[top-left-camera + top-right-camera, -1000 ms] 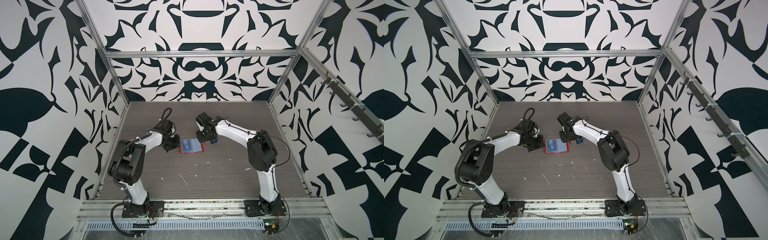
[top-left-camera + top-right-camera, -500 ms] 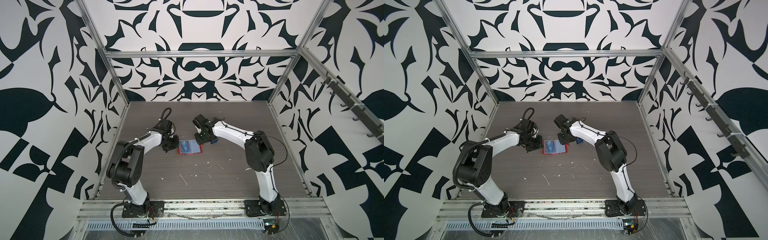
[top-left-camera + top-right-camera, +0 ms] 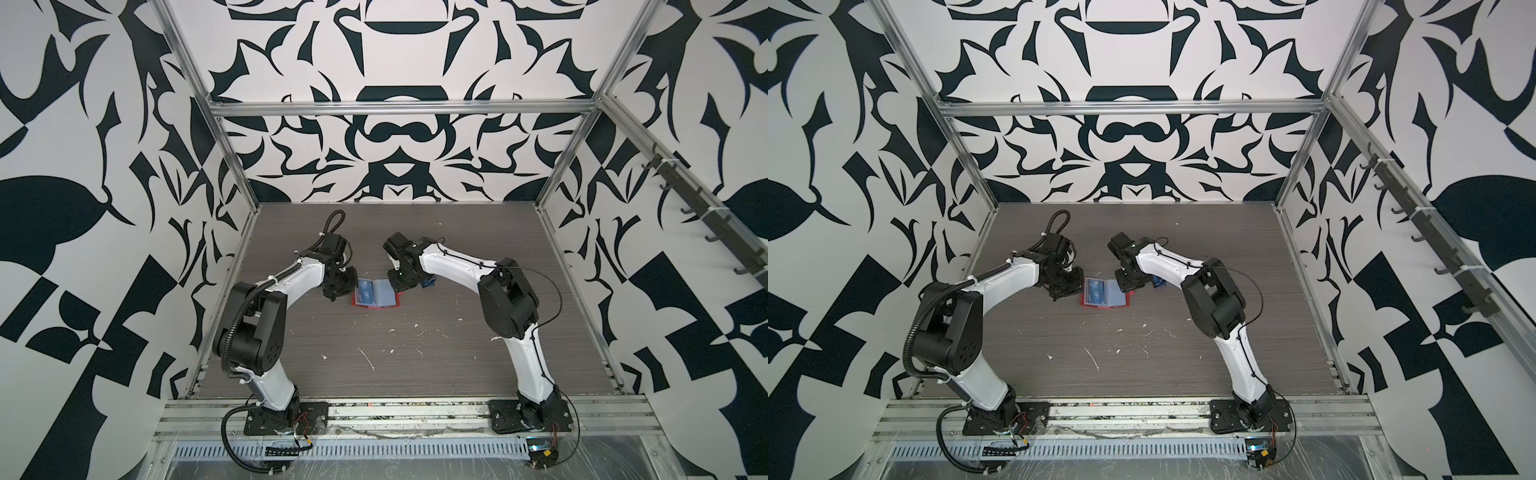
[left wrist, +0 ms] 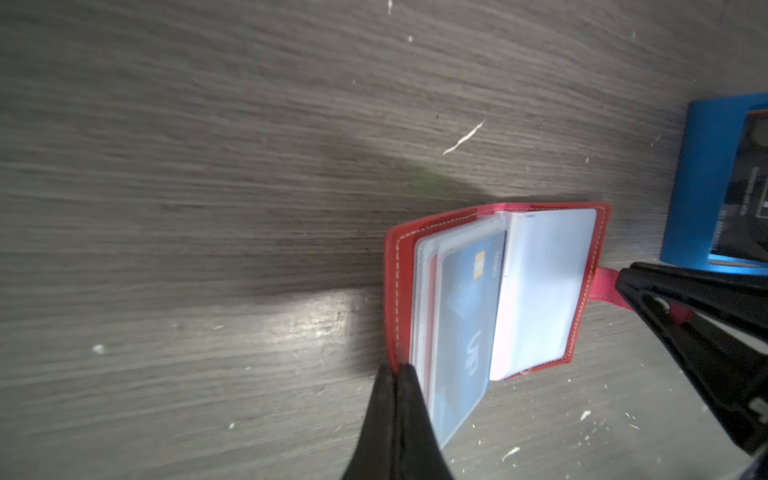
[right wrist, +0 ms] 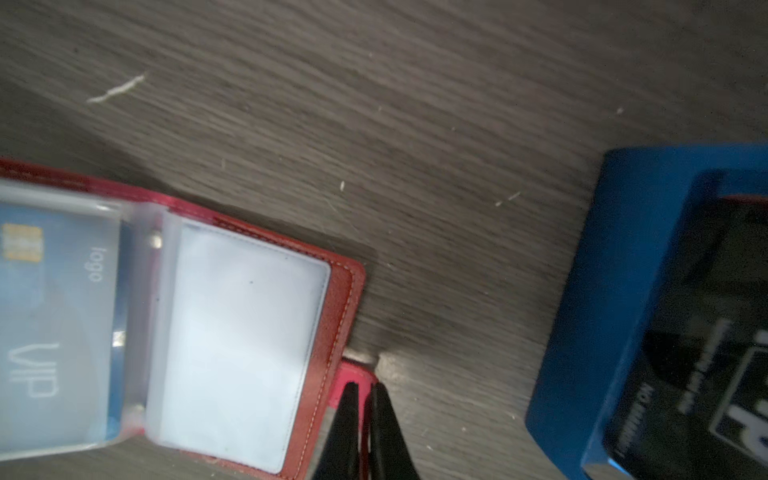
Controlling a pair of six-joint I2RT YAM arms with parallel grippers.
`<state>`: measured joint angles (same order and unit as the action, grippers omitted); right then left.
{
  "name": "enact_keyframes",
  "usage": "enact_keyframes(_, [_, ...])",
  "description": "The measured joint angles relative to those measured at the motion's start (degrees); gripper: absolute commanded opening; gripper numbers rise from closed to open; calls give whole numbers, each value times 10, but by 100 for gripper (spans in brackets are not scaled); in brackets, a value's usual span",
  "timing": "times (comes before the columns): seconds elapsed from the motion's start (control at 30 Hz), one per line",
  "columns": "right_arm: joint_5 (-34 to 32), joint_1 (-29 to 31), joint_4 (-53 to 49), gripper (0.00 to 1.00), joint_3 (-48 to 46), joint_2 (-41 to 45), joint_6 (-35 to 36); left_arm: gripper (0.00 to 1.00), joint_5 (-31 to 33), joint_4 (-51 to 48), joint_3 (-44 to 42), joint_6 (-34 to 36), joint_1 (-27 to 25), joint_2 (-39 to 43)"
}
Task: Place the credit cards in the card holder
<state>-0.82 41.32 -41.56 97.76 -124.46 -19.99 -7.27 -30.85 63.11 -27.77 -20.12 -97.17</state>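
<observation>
Lying open on the wooden table point(image 3: 415, 353), the red card holder point(image 3: 376, 306) sits between both arms.
A light blue card point(image 4: 465, 316) shows in its clear pockets; the left gripper point(image 4: 395, 370) pinches the cover's edge, the right gripper point(image 5: 363, 388) is closed narrowly on the strap point(image 5: 353, 372); a blue rack point(image 5: 602, 311) holding a dark card point(image 5: 685, 374) stands just beside.

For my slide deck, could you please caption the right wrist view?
Right gripper shut on the strap tab of the open red leather-look card holder, blue plastic rack alongside.
</observation>
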Motion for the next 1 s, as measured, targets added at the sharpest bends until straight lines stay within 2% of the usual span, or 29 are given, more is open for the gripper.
enact_keyframes(0.37, [79,-24,110,2,-106,63,-46,0,98,-80,95,17,-62,-12])
enact_keyframes(0.8, [101,-33,185,0,-162,73,-95,0,169,-154,203,21,-141,-90])
enact_keyframes(1.0, [101,-34,196,0,-168,73,-104,10,170,-161,223,18,-160,-104])
